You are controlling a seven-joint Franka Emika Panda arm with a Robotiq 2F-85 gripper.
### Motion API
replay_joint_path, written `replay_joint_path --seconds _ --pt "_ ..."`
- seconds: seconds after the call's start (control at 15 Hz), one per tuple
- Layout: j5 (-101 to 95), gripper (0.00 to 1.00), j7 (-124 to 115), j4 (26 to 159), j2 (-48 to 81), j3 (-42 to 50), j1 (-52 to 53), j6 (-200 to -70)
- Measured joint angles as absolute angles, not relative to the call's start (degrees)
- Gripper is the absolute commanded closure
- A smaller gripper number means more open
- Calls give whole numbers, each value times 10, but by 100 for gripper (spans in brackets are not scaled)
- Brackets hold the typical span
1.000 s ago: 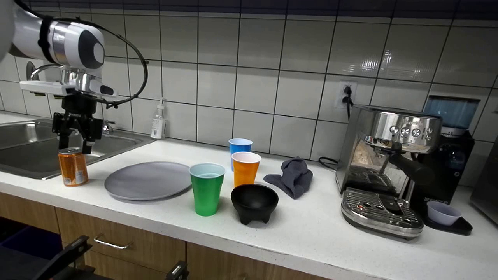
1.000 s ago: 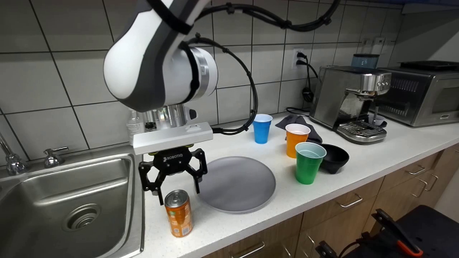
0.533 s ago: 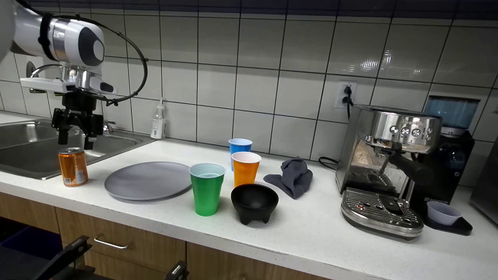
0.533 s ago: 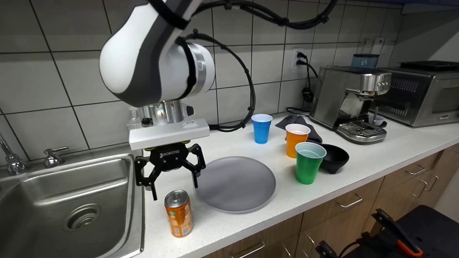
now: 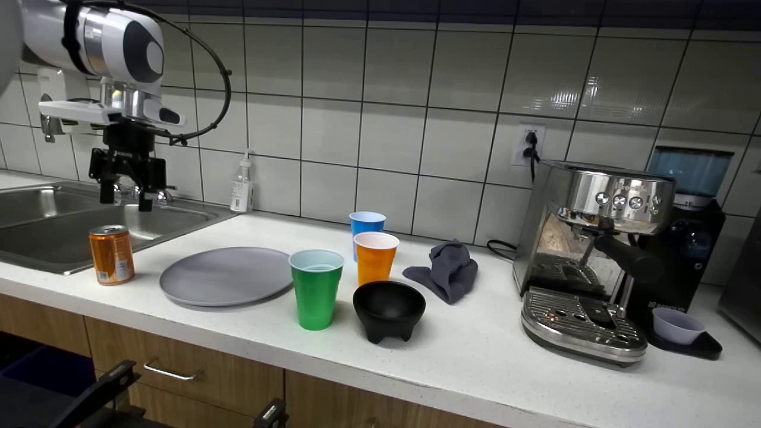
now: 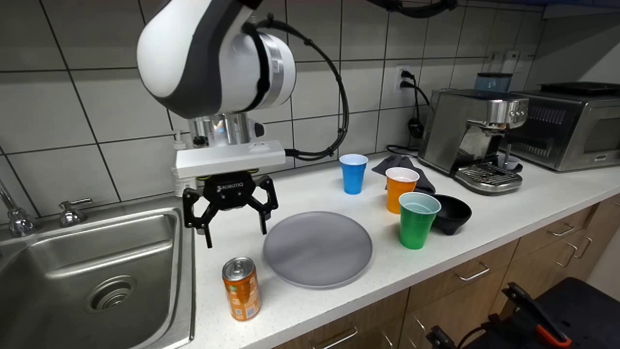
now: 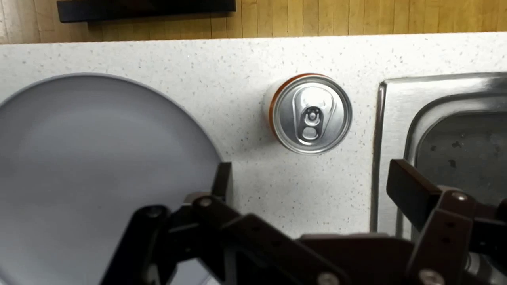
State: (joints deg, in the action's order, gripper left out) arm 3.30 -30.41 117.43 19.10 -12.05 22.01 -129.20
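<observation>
Orange can (image 6: 242, 293): we find it upright on the white table (image 6: 290, 305), between the sink (image 6: 185, 291) on the left and the gray plate (image 6: 317, 249) on the right, touching neither. Above it hangs the end effector (image 6: 236, 238), its fingers (image 7: 223, 182) spread wide with nothing between them; from the wrist view we judge it offset toward the can's far side. For sound handling at this stage, we advise keeping both fingertips above the rim during any sideways shift and centring the gap over the lid during any vertical one, since a brushing finger could topple the can. Farther right, in an exterior view, we note the blue cup (image 6: 353, 175), orange cup (image 6: 400, 191), green cup (image 6: 417, 223) and black bowl (image 6: 455, 213), then the coffee machine (image 6: 455, 135). As to lettering, from the left: the can's small print is too fine to read; the end effector bears the word ROBOTIQ; the soap bottle (image 5: 242, 190), far beyond the plate, carries a label we cannot decipher; and any name on the coffee machine's front is too blurred to make out.
</observation>
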Motion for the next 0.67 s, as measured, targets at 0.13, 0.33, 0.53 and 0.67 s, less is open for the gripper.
replay_joint_path --seconds 0.13,0.33,0.53,0.67 --pt "32 0 -304 1185 174 -114 218 -1294" --pt "29 0 -304 1205 148 -105 211 -1297" --pt "26 0 -301 1228 122 -98 199 -1301" --pt "21 0 -298 1242 107 -93 189 -1303"
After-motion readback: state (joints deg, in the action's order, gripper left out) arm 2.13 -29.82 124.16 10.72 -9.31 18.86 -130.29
